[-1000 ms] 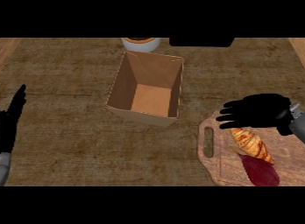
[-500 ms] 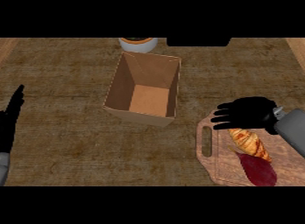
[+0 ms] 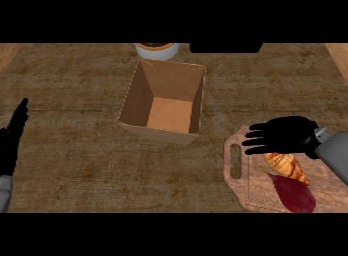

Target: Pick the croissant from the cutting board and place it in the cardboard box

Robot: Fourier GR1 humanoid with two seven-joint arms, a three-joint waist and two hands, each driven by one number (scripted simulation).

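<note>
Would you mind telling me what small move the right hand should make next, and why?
Probably a short drop onto the croissant, closing the fingers round it. The right hand sits above the far end of the croissant on the cutting board, fingers spread, holding nothing as far as the view shows. The cardboard box stands open to its left, with nothing in it.

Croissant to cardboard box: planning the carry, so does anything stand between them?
Nothing visible does. The croissant lies on the cutting board, under the right hand; bare counter separates the board from the open cardboard box.
</note>
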